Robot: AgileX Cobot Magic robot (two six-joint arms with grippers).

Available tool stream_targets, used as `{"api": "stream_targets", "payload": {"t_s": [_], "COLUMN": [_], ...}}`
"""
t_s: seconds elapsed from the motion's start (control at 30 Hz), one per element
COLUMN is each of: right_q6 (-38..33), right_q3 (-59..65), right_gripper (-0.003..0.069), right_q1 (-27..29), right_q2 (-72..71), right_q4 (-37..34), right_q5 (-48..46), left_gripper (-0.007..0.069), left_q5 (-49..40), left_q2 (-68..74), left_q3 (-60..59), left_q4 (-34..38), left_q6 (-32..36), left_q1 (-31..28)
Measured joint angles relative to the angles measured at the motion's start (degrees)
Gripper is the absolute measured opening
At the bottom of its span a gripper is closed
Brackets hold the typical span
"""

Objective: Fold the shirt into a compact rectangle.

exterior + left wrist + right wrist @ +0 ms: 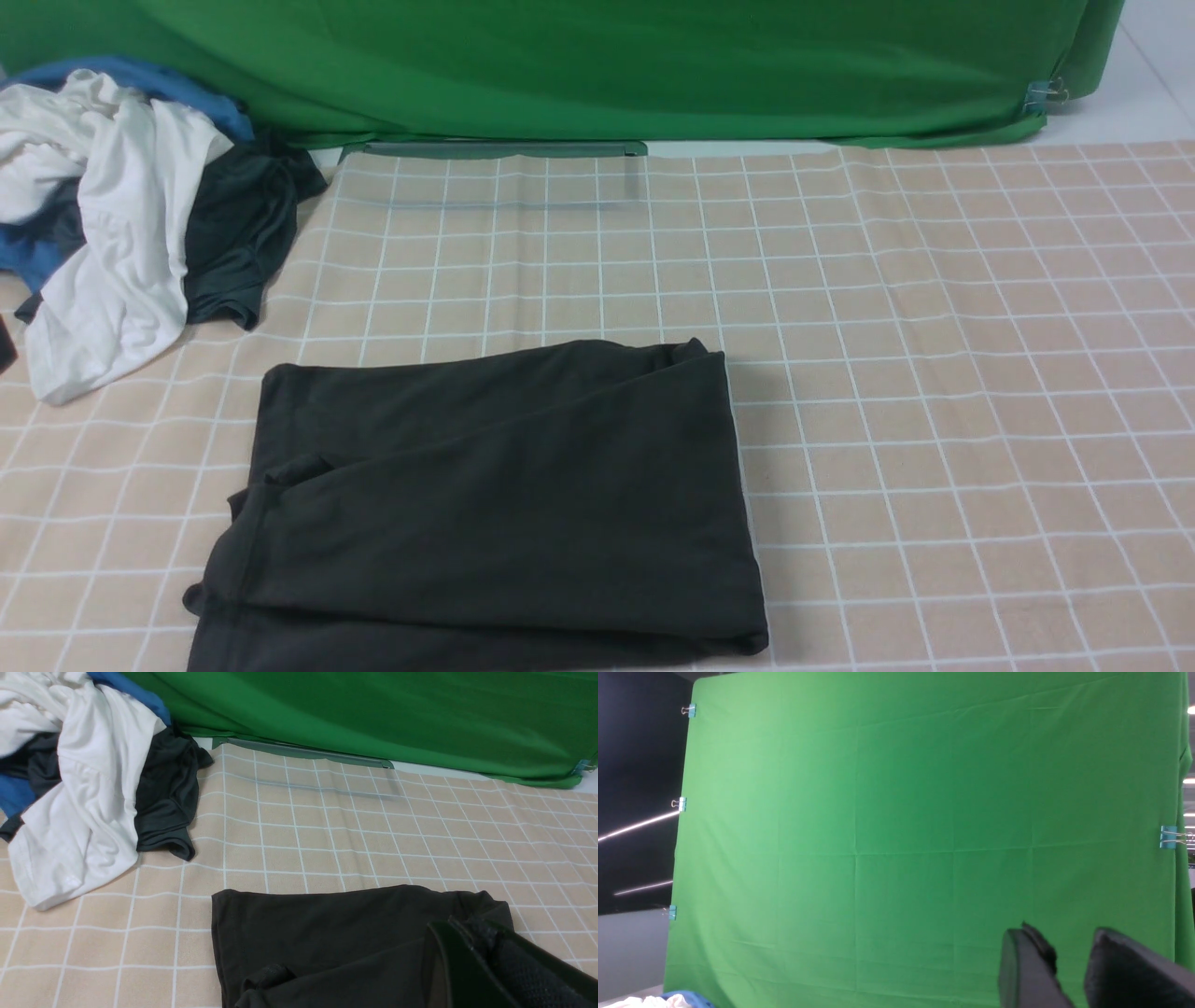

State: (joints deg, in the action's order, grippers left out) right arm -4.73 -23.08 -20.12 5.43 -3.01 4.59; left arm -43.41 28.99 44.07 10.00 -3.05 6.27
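the shirt (495,504) lies folded near the front edge of the checked cloth (934,373), left of centre, well apart from the clothes pile (121,233) at far left. it looks soft, light and limp, so layers would likely slide or sag unless taken at a folded edge or corner, pinching all layers together. the left gripper (472,952) is closed and holds nothing, held high above the table. the right gripper (1069,970) is raised toward the backdrop (901,835), jaws parted, empty.

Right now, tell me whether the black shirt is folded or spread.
Folded: the shirt lies as a layered, roughly rectangular stack on the checked tablecloth, print hidden.
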Motion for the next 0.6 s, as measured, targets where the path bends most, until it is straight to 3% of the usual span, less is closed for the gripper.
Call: {"api": "stream_targets", "payload": {"t_s": [0.37,0.53,0.6], "right_q6": [0.0,0.0,0.0], "right_q3": [0.0,0.0,0.0], "right_gripper": [0.0246,0.0246,0.0246], "right_q1": [0.0,0.0,0.0], "right_q2": [0.0,0.0,0.0], "right_q4": [0.0,0.0,0.0], "right_q5": [0.0,0.0,0.1], "left_gripper": [0.0019,0.0019,0.0019], "left_q5": [0.6,10.1,17.7], "left_q2": [0.0,-1.9,-5.2], "left_q3": [0.0,-2.9,-8.1], "left_q4": [-2.1,-4.9,-4.5], "left_q6": [0.0,2.5,7.6], "left_q1": [0.0,0.0,-0.1]}}
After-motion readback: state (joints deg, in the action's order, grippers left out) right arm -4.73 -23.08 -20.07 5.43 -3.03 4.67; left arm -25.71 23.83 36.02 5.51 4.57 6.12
